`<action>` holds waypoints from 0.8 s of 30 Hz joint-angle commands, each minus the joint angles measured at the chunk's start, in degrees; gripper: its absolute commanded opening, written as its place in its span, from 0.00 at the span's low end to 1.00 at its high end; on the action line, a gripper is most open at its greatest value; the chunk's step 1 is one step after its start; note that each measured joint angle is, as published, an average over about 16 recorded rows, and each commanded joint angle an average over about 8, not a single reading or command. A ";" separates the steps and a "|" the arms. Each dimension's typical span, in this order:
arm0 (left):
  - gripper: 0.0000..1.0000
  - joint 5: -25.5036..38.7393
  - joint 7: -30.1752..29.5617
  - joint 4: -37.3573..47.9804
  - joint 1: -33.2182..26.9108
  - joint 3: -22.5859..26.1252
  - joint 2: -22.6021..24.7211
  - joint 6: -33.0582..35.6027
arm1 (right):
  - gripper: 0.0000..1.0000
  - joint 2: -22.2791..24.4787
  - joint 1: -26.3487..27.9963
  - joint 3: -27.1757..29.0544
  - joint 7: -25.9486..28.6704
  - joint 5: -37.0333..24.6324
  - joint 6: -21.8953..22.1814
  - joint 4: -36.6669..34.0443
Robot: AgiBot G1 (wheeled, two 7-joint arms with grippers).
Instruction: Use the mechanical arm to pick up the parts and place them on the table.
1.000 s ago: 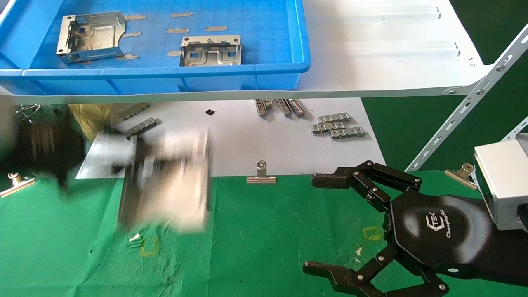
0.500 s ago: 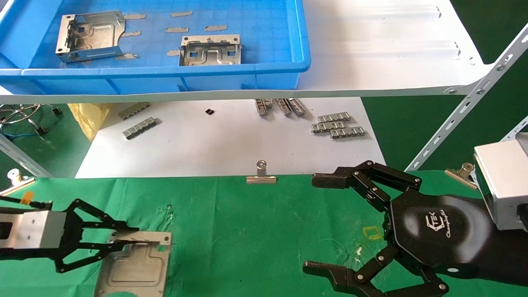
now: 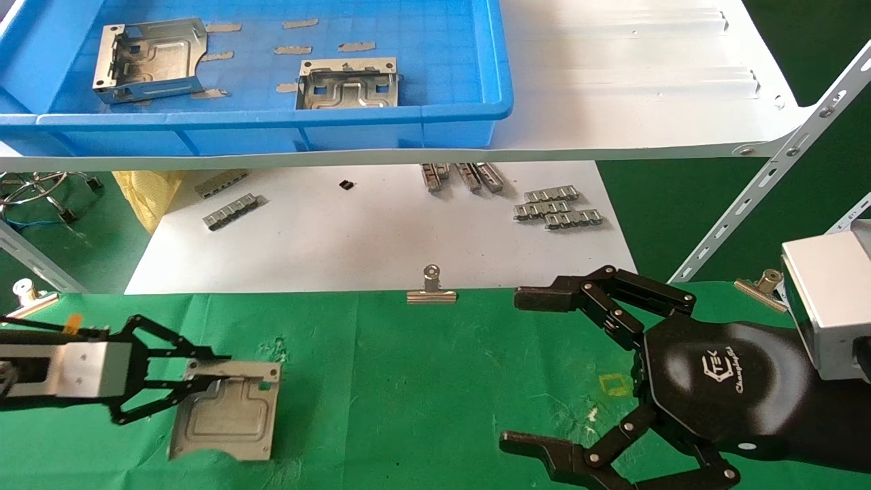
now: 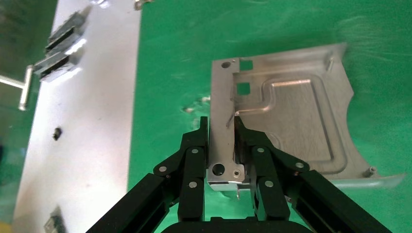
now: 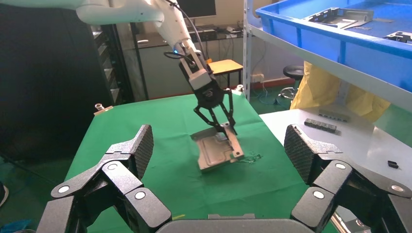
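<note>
My left gripper [image 3: 204, 378] is low over the green table [image 3: 422, 381] at the front left, shut on the notched wall of a silvery stamped part [image 3: 228, 418]. In the left wrist view the fingertips [image 4: 222, 128] pinch that wall and the part [image 4: 291, 116] spreads beyond them. In the right wrist view the part [image 5: 216, 153] hangs tilted just over the cloth; I cannot tell whether its low edge touches. Two more parts [image 3: 150, 58] [image 3: 347, 85] lie in the blue bin [image 3: 272, 121]. My right gripper [image 3: 517, 371] hovers open and holds nothing at the front right.
The blue bin sits on a white shelf [image 3: 633, 102] with slanted struts [image 3: 769, 177] at the right. Behind the cloth lies a white sheet [image 3: 381, 238] with grey ridged strips [image 3: 558, 207]. Binder clips [image 3: 431, 291] [image 3: 759, 289] pin the cloth's back edge.
The left arm swept down from near the white sheet with the part to the front left of the table, then shifted slightly back. The right arm has not moved.
</note>
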 commanded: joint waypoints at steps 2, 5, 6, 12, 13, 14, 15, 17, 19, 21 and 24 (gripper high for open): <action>1.00 -0.54 0.93 1.37 0.31 -0.39 1.02 -1.11 | 1.00 0.00 0.00 0.00 0.00 0.00 0.00 0.00; 1.00 -0.76 1.54 2.32 0.43 -0.50 1.70 -1.27 | 1.00 0.00 0.00 0.00 0.00 0.00 0.00 0.00; 1.00 -0.85 1.73 2.59 0.39 -0.56 1.81 -1.16 | 1.00 0.00 0.00 0.00 0.00 0.00 0.00 0.00; 1.00 -3.37 0.73 4.40 0.01 -1.71 1.60 1.81 | 1.00 0.00 0.00 -0.01 0.00 0.01 0.00 0.00; 1.00 -4.29 -0.23 4.78 0.10 -2.02 1.50 2.70 | 1.00 0.00 0.00 -0.01 0.00 0.01 0.00 0.00; 1.00 -5.34 -1.54 5.10 0.30 -2.30 1.36 3.55 | 1.00 0.00 0.00 -0.01 0.00 0.01 0.00 0.00; 1.00 -6.50 -3.21 5.31 0.60 -2.51 1.15 4.31 | 1.00 0.00 0.00 -0.01 0.00 0.01 0.00 0.00; 1.00 -9.17 -7.16 5.52 1.56 -2.88 0.56 5.45 | 1.00 0.00 0.00 -0.01 -0.01 0.01 0.00 0.00; 1.00 -11.84 -11.17 5.12 2.94 -2.99 -0.23 6.06 | 1.00 0.00 0.00 -0.01 -0.01 0.01 0.00 0.00; 1.00 -13.89 -14.48 4.53 4.19 -2.93 -1.02 6.20 | 1.00 0.01 0.00 -0.01 -0.01 0.01 0.01 0.00; 1.00 -16.23 -17.40 3.55 6.16 -2.71 -2.21 6.29 | 1.00 0.01 0.00 -0.01 -0.01 0.01 0.01 -0.01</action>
